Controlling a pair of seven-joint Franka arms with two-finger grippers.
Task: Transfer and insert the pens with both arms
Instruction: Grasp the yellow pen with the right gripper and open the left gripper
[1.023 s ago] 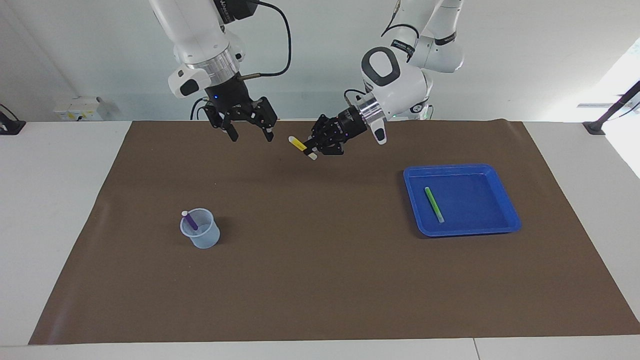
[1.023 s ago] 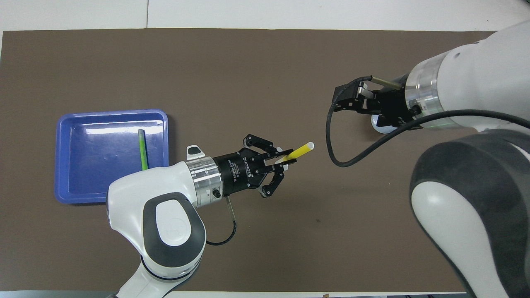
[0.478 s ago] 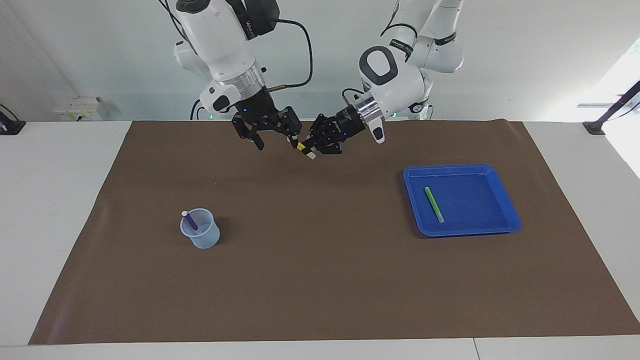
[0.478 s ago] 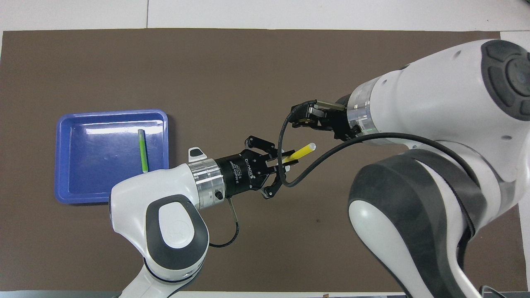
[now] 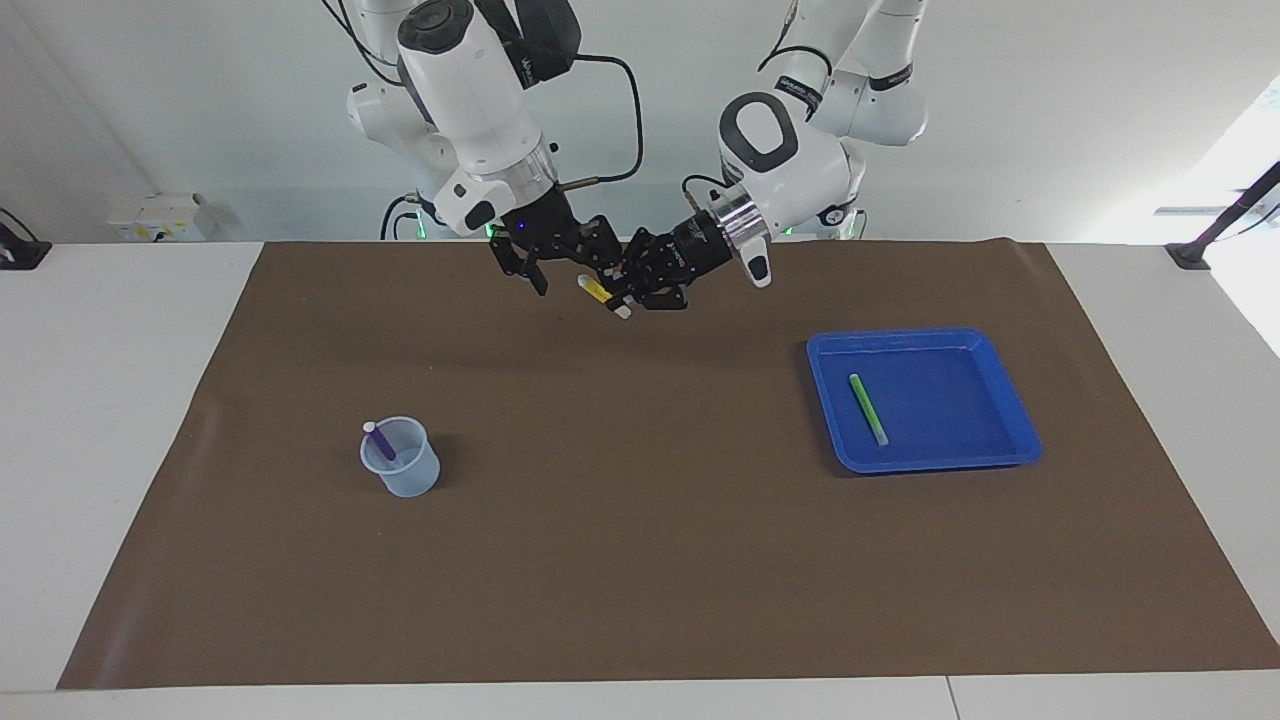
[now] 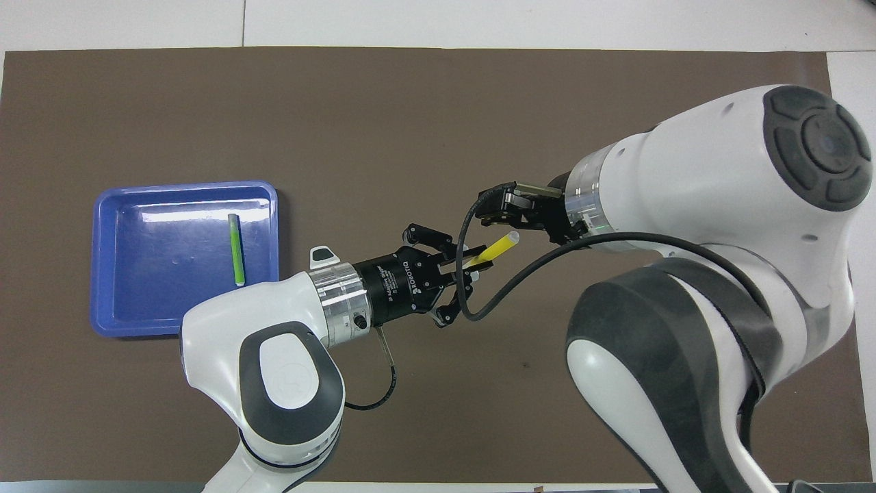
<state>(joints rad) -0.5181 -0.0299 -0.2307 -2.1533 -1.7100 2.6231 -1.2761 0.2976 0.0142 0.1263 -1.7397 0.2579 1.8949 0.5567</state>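
Gripping yellow pen (image 5: 597,290), left hand (image 5: 627,292), open mat (image 5: 640,560) around

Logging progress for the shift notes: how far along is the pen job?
Done: purple pen stands in the cup. In hand: left pincer holds the yellow pen in the air, right pincer beside its free end, not visibly gripping. Left: green pen lies in the blue tray.

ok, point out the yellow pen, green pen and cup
yellow pen (image 6: 497,246), overhead view, on its yellow barrel
green pen (image 5: 866,406), facing view, mid-barrel, in the tray
cup (image 5: 405,478), facing view, on its front wall
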